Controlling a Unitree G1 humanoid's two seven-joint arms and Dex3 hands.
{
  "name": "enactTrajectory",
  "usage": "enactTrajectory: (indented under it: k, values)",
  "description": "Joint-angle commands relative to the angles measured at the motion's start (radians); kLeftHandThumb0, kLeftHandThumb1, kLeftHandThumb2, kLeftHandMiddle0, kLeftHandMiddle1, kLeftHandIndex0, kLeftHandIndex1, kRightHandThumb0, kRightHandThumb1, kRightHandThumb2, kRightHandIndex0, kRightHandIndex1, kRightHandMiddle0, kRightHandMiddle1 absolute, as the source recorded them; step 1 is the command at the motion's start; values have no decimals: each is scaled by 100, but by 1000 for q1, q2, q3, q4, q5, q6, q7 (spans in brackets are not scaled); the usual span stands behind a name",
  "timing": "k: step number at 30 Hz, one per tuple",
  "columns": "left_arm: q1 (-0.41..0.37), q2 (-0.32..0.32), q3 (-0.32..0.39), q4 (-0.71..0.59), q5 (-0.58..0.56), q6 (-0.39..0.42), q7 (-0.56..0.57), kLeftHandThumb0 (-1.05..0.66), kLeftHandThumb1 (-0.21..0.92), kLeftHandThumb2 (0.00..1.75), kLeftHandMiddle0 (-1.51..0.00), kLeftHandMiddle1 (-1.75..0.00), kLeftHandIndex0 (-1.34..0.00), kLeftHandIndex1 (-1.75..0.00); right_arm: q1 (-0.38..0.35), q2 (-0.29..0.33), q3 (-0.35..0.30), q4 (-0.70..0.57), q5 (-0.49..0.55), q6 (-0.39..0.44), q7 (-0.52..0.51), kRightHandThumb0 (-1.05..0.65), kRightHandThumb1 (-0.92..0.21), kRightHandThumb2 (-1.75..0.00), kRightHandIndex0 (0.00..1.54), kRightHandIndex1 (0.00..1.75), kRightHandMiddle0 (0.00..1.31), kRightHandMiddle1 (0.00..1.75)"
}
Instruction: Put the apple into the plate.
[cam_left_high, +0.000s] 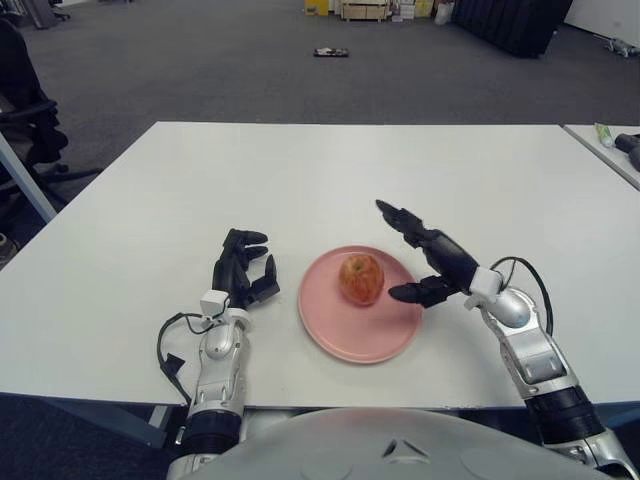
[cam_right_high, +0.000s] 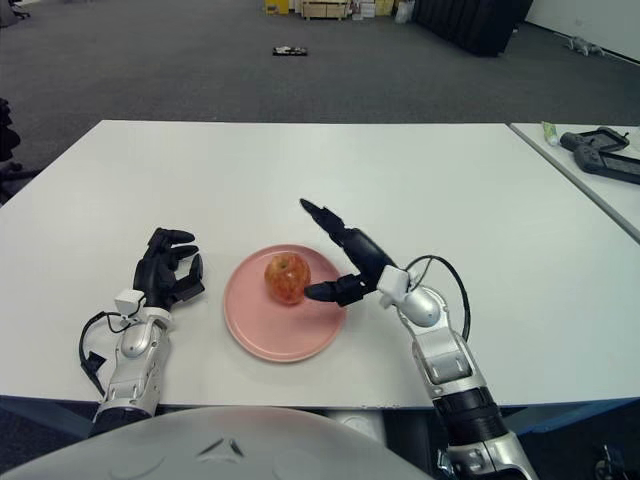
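A red-yellow apple sits upright on the pink plate near the table's front edge. My right hand is just right of the apple, over the plate's right rim, with its fingers spread wide and holding nothing. A small gap shows between its fingertips and the apple. My left hand shows to the left of the plate with its fingers curled, holding nothing.
The white table stretches far behind the plate. A second table at the right edge carries a dark tool. An office chair stands at the far left.
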Motion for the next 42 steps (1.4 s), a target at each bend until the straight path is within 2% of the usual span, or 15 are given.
enactTrajectory:
  k: [1, 6, 11, 12, 15, 17, 18, 20, 27, 37, 42]
  values:
    - [21, 3, 2, 41, 1, 29, 0, -1, 44, 117, -54, -167, -31, -175, 4, 30, -48, 48, 24, -63, -38, -105, -85, -36, 0, 0, 0, 0]
    - [22, 4, 1, 32, -3, 35, -4, -1, 44, 116, -53, -168, -31, -175, 11, 85, -85, 63, 18, -97, -113, -105, -89, -36, 0, 0, 0, 0]
    - [23, 6, 1, 31, -2, 43, -2, -1, 48, 111, -51, -165, -30, -175, 11, 161, -122, 62, 64, -65, -185, -102, -92, -42, 0, 0, 0, 0]
    - [24, 6, 2, 29, -1, 46, 1, -1, 48, 111, -51, -165, -30, -175, 9, 198, -138, 65, 98, -59, -211, -100, -92, -44, 0, 0, 0, 0]
    - [25, 2, 3, 26, 0, 46, 7, -1, 49, 109, -52, -163, -29, -175, 2, 275, -170, 92, 156, -74, -262, -84, -91, -57, 3, 8, 0, 12]
    - [26, 0, 4, 26, -4, 41, 5, -1, 49, 109, -51, -164, -29, -175, 6, 302, -181, 115, 157, -100, -281, -77, -91, -63, 1, 30, 0, 31]
    - [25, -1, 4, 27, -7, 40, 2, -1, 49, 110, -51, -165, -29, -175, 11, 311, -185, 122, 147, -114, -293, -76, -91, -64, 1, 34, 0, 35]
    - [25, -1, 5, 29, -10, 38, -2, -1, 49, 110, -50, -166, -30, -175, 19, 324, -193, 131, 130, -133, -310, -74, -91, -67, 0, 48, 0, 51]
    - [25, 4, 6, 31, -10, 32, -4, -1, 50, 109, -49, -166, -30, -175, 54, 343, -214, 193, 90, -189, -345, -69, -92, -76, 0, 71, 0, 78]
    - [22, -1, 16, 39, -34, 19, -14, -1, 50, 108, -51, -162, -30, -175, 41, 361, -238, 382, 71, -251, -374, -63, -92, -83, 1, 88, 0, 101]
    - [23, -1, 18, 36, -39, 23, -15, -1, 49, 110, -51, -165, -30, -175, 32, 369, -245, 429, 66, -254, -390, -61, -92, -86, 6, 93, 0, 111]
